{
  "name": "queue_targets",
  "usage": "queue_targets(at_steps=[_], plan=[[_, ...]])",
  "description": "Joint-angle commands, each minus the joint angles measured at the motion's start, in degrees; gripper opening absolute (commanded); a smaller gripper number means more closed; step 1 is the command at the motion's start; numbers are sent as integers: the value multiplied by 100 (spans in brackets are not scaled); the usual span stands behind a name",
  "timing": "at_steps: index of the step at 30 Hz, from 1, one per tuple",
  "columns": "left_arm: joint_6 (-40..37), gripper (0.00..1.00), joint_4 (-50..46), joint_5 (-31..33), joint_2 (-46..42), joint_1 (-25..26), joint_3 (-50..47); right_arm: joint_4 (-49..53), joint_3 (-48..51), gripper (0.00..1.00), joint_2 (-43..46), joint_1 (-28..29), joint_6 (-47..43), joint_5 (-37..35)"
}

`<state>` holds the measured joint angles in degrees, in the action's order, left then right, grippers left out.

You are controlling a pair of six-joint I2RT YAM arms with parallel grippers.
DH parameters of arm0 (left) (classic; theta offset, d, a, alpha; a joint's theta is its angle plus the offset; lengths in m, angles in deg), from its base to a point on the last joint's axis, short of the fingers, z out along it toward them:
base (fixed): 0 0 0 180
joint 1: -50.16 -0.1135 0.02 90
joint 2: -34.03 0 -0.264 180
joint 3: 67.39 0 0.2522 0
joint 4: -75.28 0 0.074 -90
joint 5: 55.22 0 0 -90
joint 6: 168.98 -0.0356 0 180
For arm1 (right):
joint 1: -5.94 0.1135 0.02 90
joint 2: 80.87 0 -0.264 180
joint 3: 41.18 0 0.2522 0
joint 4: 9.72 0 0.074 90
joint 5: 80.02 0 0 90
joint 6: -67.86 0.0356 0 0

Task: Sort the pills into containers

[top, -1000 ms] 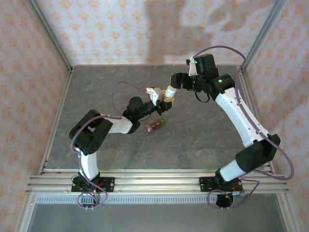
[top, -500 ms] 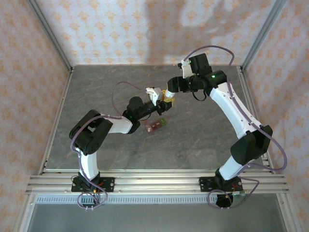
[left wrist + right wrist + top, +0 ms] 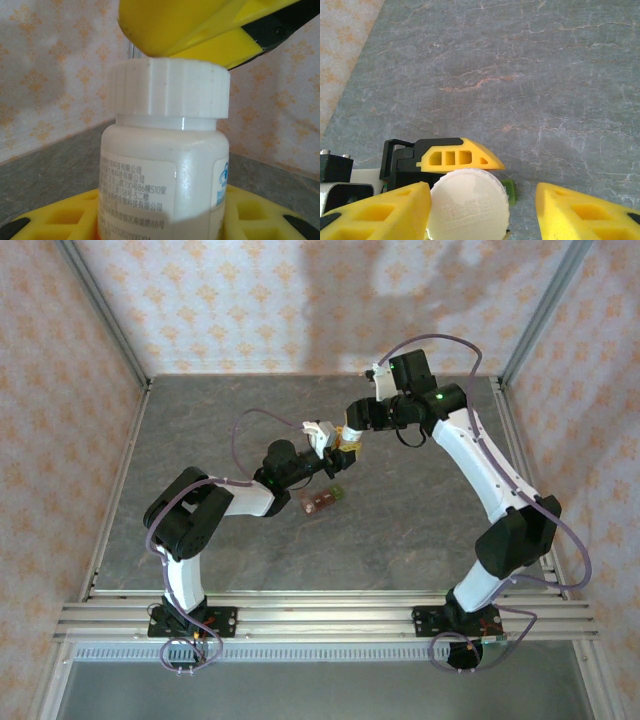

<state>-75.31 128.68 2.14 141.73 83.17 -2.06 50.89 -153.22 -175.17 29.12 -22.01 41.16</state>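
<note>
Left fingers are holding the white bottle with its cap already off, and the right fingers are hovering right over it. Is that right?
Not quite: the cap is still on the white bottle, as the left wrist view shows. The rest holds: the left fingers hold the bottle, and the right fingers hover over it, either side of the cap.

Bottle (image 3: 165,175) in left pincer (image 3: 343,443), over mid worktop (image 3: 420,510). Right pincer (image 3: 482,200) straddles its cap (image 3: 169,87). Containers (image 3: 322,501) on worktop, just nearer.
</note>
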Motion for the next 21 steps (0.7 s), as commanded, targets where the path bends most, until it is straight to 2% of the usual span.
queue_targets(at_steps=[1, 8, 15, 19, 21], plan=[[36, 0, 420, -130, -170, 30, 81, -32, -27, 54, -71, -3, 133, 119], [36, 0, 419, -129, -179, 30, 88, -309, 235, 46, -54, 29, 880, 221], [44, 0, 421, -128, -148, 36, 111, -630, 760, 45, 152, 204, 2185, -641], [55, 0, 418, -136, -129, 29, 125, -704, 864, 45, 282, 268, 2565, -879], [55, 0, 421, -137, -118, 34, 128, -696, 810, 49, 353, 262, 2607, -1000]])
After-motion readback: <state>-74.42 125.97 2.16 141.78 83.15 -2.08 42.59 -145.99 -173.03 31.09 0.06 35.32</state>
